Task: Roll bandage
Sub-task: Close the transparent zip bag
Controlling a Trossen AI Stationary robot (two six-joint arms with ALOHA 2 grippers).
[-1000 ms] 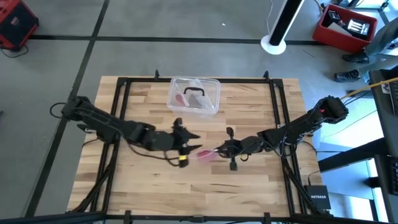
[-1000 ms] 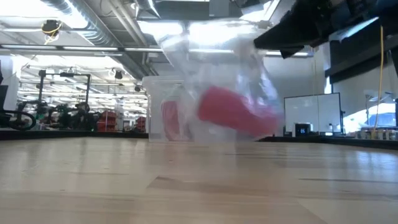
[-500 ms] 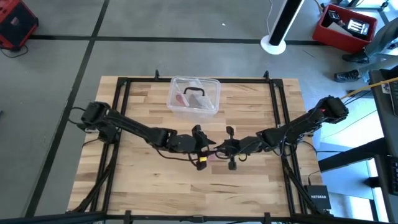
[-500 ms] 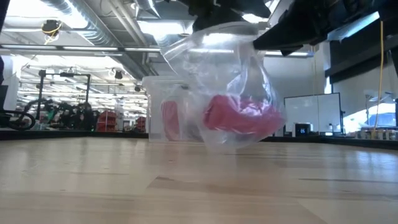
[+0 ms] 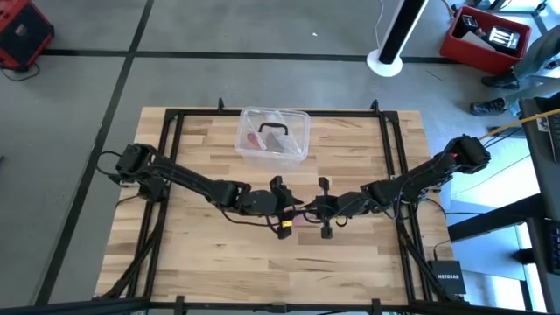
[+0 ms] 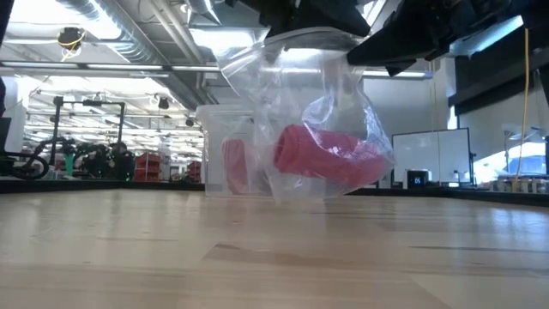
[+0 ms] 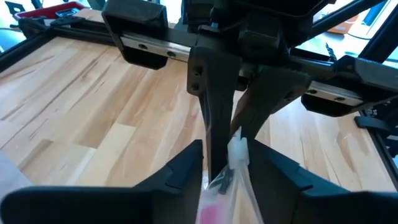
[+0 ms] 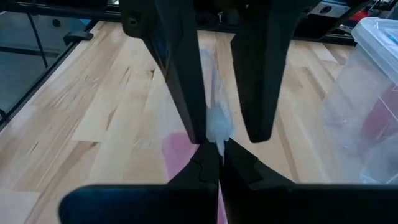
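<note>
The left gripper (image 5: pixel 289 208) has come across to the right gripper (image 5: pixel 313 210) and is narrowing on the bag (image 6: pixel 300 103), which the right pinches shut. The bandage (image 6: pixel 326 156) hangs inside, still rolled, above mid-table (image 5: pixel 219 262); unwrapping comes first

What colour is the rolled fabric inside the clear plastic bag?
Pink-red; the rolled fabric shows best in the low view.

"NETGEAR" on black box (image 5: pixel 447 276).
</note>
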